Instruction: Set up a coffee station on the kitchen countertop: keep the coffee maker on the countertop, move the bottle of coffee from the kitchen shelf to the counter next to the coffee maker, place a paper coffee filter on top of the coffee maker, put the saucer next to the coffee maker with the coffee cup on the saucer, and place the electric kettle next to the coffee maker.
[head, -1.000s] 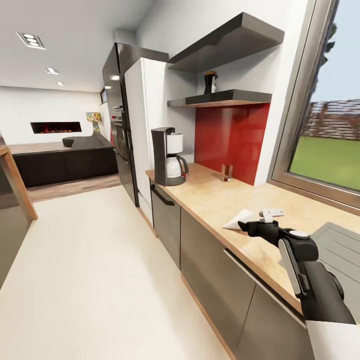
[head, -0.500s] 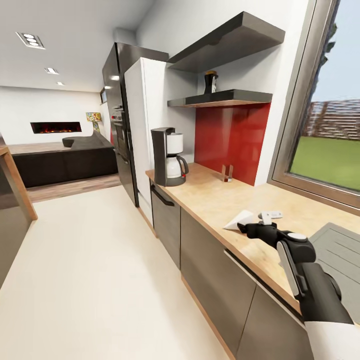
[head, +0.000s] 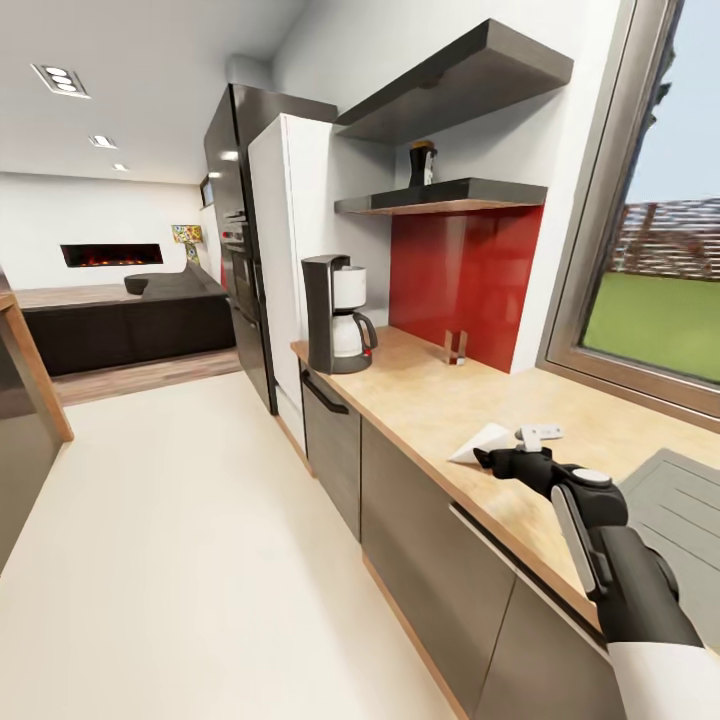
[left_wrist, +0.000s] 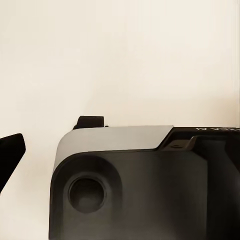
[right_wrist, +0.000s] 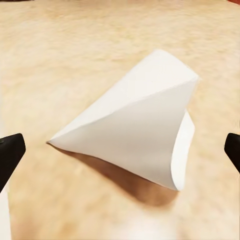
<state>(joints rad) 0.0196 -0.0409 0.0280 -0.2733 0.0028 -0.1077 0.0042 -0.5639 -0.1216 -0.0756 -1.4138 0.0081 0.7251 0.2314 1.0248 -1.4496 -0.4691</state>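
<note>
The white paper coffee filter (right_wrist: 135, 125) lies on its side on the light wood countertop (head: 420, 395). My right gripper (right_wrist: 120, 152) hovers open just above it, black fingertips (right_wrist: 10, 155) spread wide to either side. In the head view the right gripper (head: 490, 458) sits at the filter's (head: 483, 440) near edge. Farther along the counter stands the dark grey coffee maker (head: 336, 314). The dark bottle of coffee (head: 421, 163) stands on the black kitchen shelf (head: 445, 195). The left wrist view shows one black fingertip (left_wrist: 11, 152) far to the side over cream floor.
A grey sink (head: 680, 500) is set into the countertop beside my right arm. A small glass holder (head: 455, 346) stands against the red backsplash (head: 465, 280). A small light grey piece (head: 540, 434) is part of the right gripper. A white fridge (head: 290, 260) follows the coffee maker. Cream floor (head: 180, 560) lies left.
My right gripper has dropped slightly lower toward the countertop beside the filter. The head view has shifted a little. The filter has not moved.
</note>
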